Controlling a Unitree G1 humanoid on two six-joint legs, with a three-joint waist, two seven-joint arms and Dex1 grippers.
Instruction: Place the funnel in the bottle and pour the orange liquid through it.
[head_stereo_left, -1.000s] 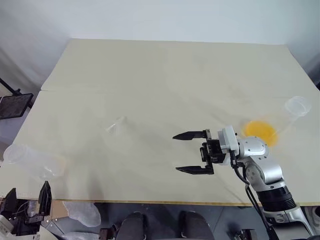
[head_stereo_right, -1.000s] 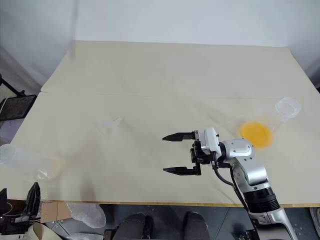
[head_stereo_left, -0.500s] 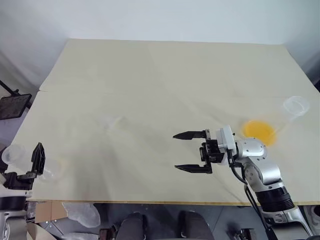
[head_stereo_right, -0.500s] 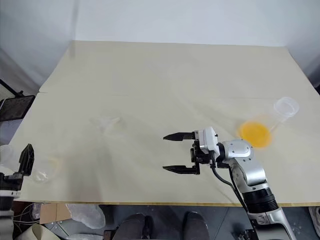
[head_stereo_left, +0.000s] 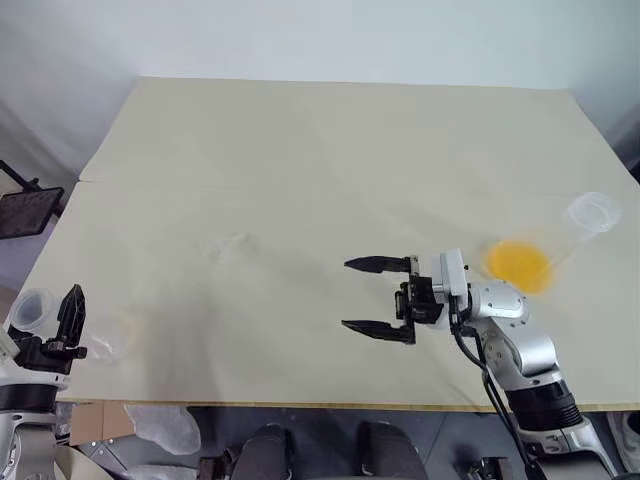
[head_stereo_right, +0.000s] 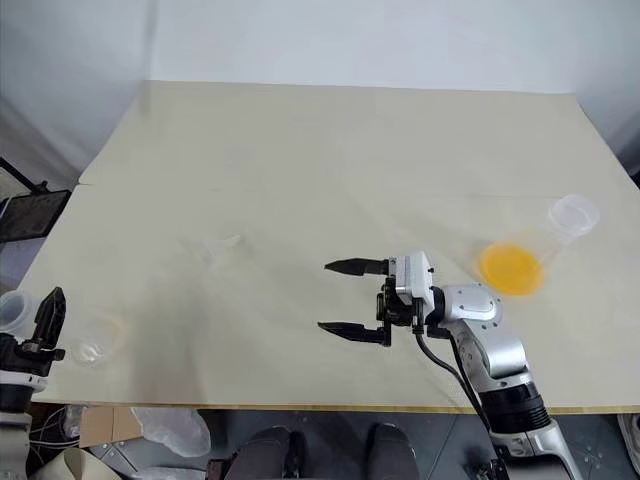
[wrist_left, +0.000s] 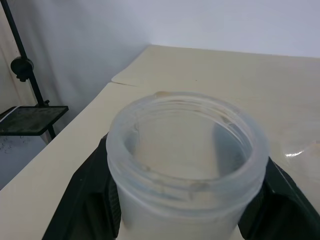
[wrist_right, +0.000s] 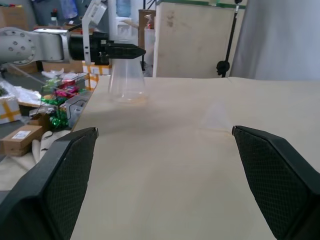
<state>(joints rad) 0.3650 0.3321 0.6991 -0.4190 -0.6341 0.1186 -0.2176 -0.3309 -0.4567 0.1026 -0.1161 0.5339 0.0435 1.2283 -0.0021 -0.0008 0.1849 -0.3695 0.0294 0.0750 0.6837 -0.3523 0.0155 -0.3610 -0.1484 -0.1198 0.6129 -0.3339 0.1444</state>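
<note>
two grippers showing: left gripper (wrist_left: 186, 210) is pinching the bottle (wrist_left: 185, 165) by its neck at the near left table (head_stereo_left: 330, 150) edge. right gripper (head_stereo_left: 378, 296) is hovering mid-table, fingers spread, empty. funnel (head_stereo_left: 228, 247) is lying left of centre; orange liquid (head_stereo_left: 519, 263) is sitting far right.

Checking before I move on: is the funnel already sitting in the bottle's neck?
No. In the left wrist view the bottle stands between the left gripper fingers with an open mouth and nothing seated in it.

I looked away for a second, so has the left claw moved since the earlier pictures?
Yes. The left claw has risen from below the table's near edge to the bottle at the left corner.
</note>
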